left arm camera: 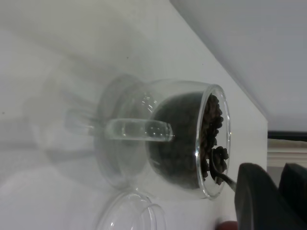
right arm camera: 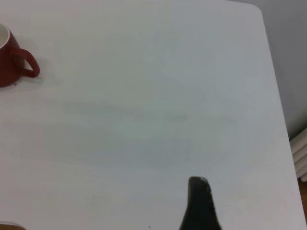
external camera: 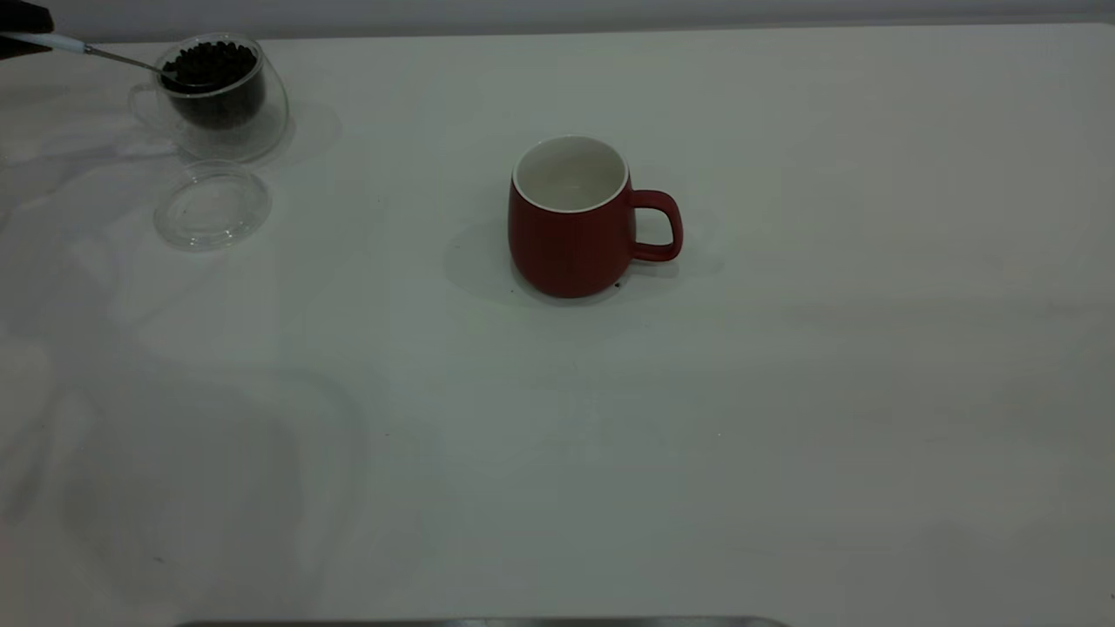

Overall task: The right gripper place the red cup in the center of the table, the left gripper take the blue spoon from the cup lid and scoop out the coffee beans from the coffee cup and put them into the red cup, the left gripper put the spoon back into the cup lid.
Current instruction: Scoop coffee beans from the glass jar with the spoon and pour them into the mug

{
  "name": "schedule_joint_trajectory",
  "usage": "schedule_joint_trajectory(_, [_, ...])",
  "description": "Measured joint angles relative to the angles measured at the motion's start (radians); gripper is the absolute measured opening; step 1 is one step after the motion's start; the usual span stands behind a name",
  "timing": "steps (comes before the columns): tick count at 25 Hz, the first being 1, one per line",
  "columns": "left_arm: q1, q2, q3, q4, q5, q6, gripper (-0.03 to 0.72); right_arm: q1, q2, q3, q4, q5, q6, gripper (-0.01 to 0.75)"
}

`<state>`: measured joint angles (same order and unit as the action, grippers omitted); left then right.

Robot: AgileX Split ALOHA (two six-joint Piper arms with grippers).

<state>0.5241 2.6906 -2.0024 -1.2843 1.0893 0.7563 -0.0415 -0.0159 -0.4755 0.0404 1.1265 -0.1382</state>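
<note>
1 spoon-load underway: left gripper (external camera: 22, 35) clamps the blue spoon (external camera: 96, 52), bowl in the coffee beans (external camera: 209, 65) of the coffee cup (external camera: 222, 96). Cup lid (external camera: 212, 205) just beside; red cup (external camera: 571, 218) well apart, mid-table (external camera: 784, 392). Right gripper (right arm camera: 199, 206): empty; open or closed, can't tell.

A pale wall (external camera: 557, 13) rises behind the tabletop.

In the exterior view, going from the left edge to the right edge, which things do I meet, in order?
Left end effector holding the blue spoon → coffee cup with coffee beans → red cup. The cup lid lies in front of the coffee cup, so its place in the order is unclear.
</note>
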Motion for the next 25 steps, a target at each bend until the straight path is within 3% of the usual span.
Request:
schedule_joint_trajectory(10, [0.0, 0.0, 0.0, -0.06, 0.068, 0.092, 0.118, 0.0, 0.0, 0.0, 0.0, 0.0, 0.0, 0.588])
schedule_joint_trajectory(25, [0.0, 0.0, 0.0, -0.074, 0.071, 0.098, 0.118, 0.0, 0.0, 0.0, 0.0, 0.0, 0.0, 0.588])
